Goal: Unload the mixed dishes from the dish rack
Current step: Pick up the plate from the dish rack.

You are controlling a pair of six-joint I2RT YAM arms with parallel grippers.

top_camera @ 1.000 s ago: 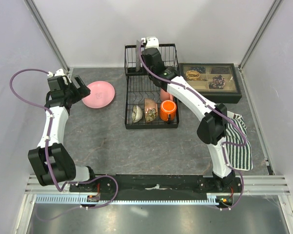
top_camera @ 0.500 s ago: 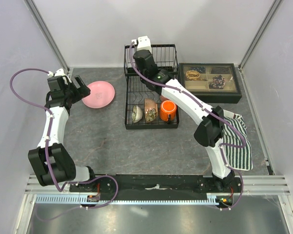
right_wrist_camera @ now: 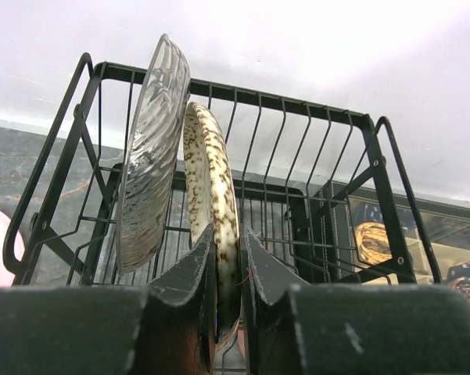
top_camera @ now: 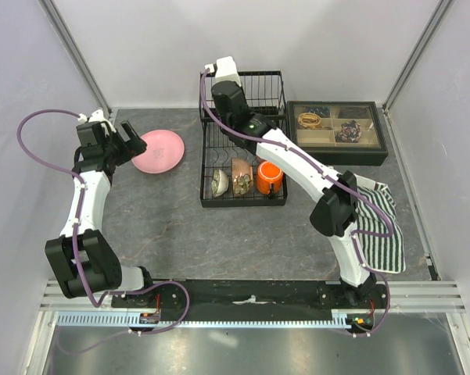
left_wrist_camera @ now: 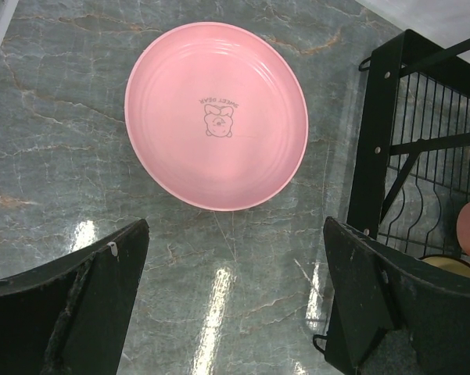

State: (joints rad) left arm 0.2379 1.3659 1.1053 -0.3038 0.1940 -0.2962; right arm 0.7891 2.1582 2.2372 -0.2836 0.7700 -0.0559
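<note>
Top ext cam: fixed, high above near edge, looks down & fwd over whole desk to far wall. L wrist cam: close, nearly straight down on pink plate, own jaws at bottom corners, dish rack edge at right. R wrist cam: v. close, low, faces far wall thru rack's upright back, speckled plate betw. its jaws. Top + L wrist share pink plate & rack's left side; top + R wrist share rack back.

I see a flat plate on the table left of the dish rack. In its back section an upright plate stands right of a second plate. A mug sits in its basket.
</note>
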